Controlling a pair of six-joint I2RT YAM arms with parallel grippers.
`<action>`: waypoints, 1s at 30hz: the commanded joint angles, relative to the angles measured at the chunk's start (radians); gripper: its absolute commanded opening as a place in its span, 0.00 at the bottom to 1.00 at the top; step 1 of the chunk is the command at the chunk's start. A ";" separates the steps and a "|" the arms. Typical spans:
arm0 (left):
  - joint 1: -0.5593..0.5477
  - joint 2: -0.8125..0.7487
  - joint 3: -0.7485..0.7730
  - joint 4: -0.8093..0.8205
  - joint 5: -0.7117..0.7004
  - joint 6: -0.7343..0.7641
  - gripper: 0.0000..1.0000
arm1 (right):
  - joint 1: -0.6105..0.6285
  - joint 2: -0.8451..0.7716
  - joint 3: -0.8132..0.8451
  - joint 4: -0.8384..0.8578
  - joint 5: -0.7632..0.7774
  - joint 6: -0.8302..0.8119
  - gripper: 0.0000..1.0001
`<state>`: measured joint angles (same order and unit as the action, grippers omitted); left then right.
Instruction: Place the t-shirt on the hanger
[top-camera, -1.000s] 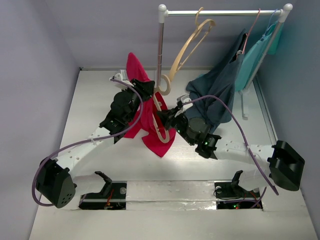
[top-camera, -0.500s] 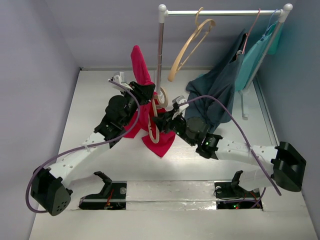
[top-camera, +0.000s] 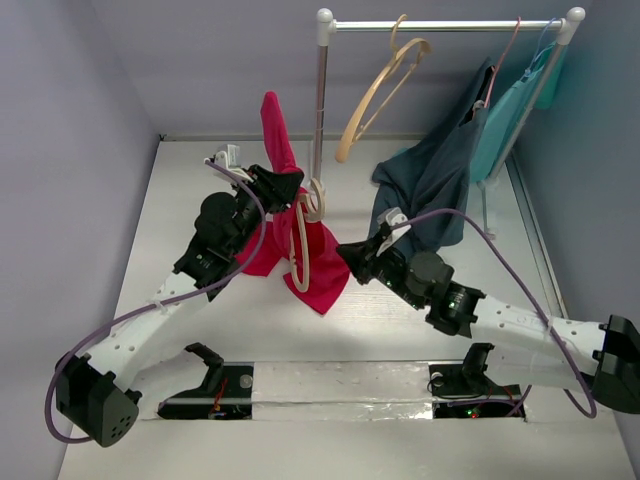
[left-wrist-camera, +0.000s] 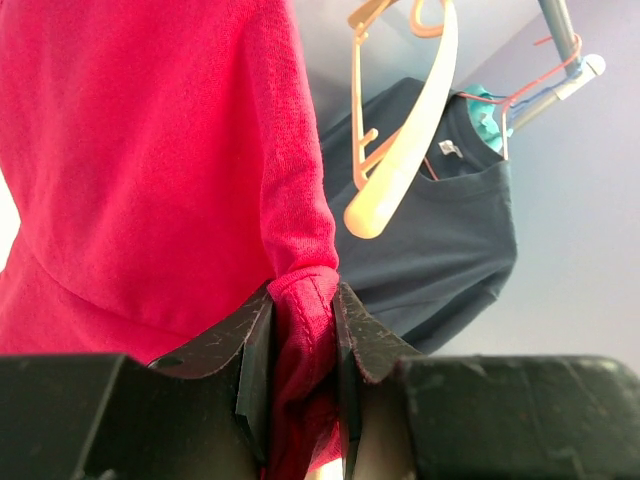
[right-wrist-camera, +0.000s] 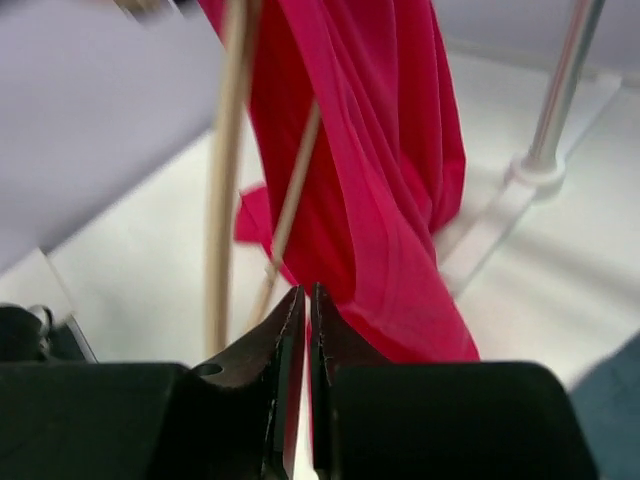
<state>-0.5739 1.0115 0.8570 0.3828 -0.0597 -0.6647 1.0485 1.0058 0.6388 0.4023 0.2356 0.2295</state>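
The crimson t-shirt (top-camera: 325, 265) hangs in a bunch from my left gripper (top-camera: 290, 183), raised above the table left of the rack pole. In the left wrist view the jaws of my left gripper (left-wrist-camera: 303, 300) are shut on a fold of the t-shirt (left-wrist-camera: 150, 150). The pale wooden hanger (top-camera: 299, 245) dangles against the shirt, its hook beside the left gripper. My right gripper (top-camera: 345, 252) is shut and empty, just right of the shirt. The right wrist view shows my right gripper (right-wrist-camera: 305, 295), the hanger (right-wrist-camera: 225, 170) and the t-shirt (right-wrist-camera: 380, 150) ahead.
A second wooden hanger (top-camera: 385, 90) hangs on the rack rail. A navy garment (top-camera: 430, 190) on a thin pink hanger (top-camera: 505, 60) and a teal garment (top-camera: 510, 120) hang at the right. The rack pole (top-camera: 320, 100) stands just behind the shirt.
My right gripper has moved away from the hanger and drawn back to the right and nearer. The hanger has swung left against the shirt. My left gripper still holds the shirt up.
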 joint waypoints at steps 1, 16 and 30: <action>0.006 -0.034 0.046 0.062 0.050 -0.026 0.00 | -0.037 0.042 -0.047 -0.051 -0.010 -0.032 0.17; 0.006 -0.068 0.054 0.042 0.095 -0.041 0.00 | -0.139 0.295 0.044 -0.016 -0.163 -0.105 0.58; 0.025 -0.039 0.088 0.103 0.123 -0.084 0.00 | -0.148 0.338 0.003 0.078 -0.203 -0.029 0.00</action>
<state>-0.5583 0.9775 0.8665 0.3500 0.0319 -0.7158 0.9035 1.3502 0.6422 0.4030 0.0586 0.1654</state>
